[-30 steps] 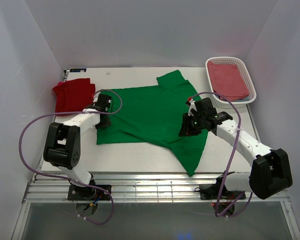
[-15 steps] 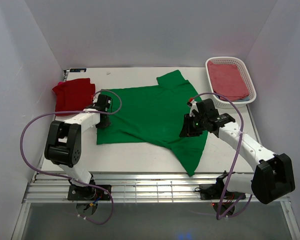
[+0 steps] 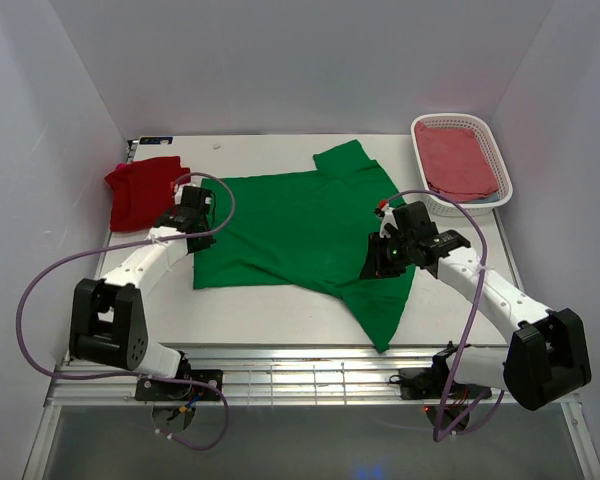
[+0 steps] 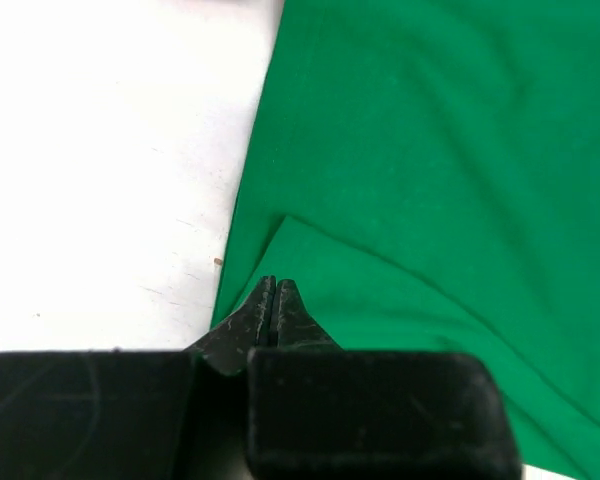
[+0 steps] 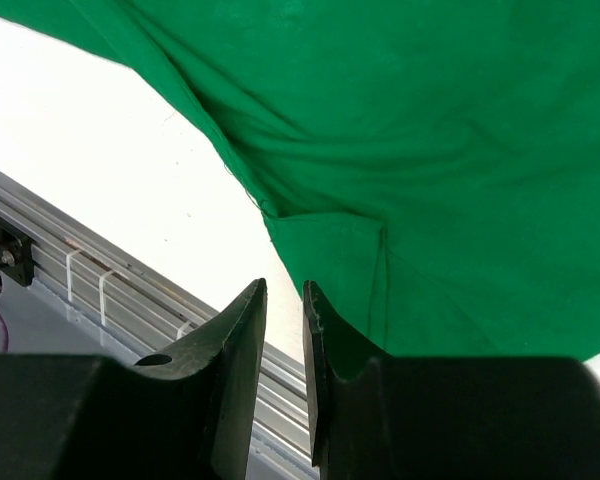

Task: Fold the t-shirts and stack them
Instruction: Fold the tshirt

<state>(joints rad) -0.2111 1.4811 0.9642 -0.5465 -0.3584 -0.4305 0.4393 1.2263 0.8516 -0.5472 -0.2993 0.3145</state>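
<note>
The green t-shirt (image 3: 300,230) lies spread flat mid-table, one sleeve toward the back and one toward the front edge. At its left edge my left gripper (image 3: 198,238) is shut. In the left wrist view the closed tips (image 4: 272,285) hover above the green fabric (image 4: 430,150) and hold nothing. My right gripper (image 3: 377,268) hovers over the shirt's right front part. Its jaws (image 5: 285,290) stand narrowly apart with nothing between them, beside the green sleeve (image 5: 430,150). The red t-shirt (image 3: 145,188) lies bunched at the back left.
A white basket (image 3: 500,190) at the back right holds a folded pink cloth (image 3: 455,155). Metal rails (image 3: 300,375) run along the table's near edge and also show under the right gripper as grooved rails (image 5: 100,290). White walls close in the sides.
The left jaws have closed at the shirt's left edge. The left arm rose, carrying its gripper slightly up. The right arm barely shifted.
</note>
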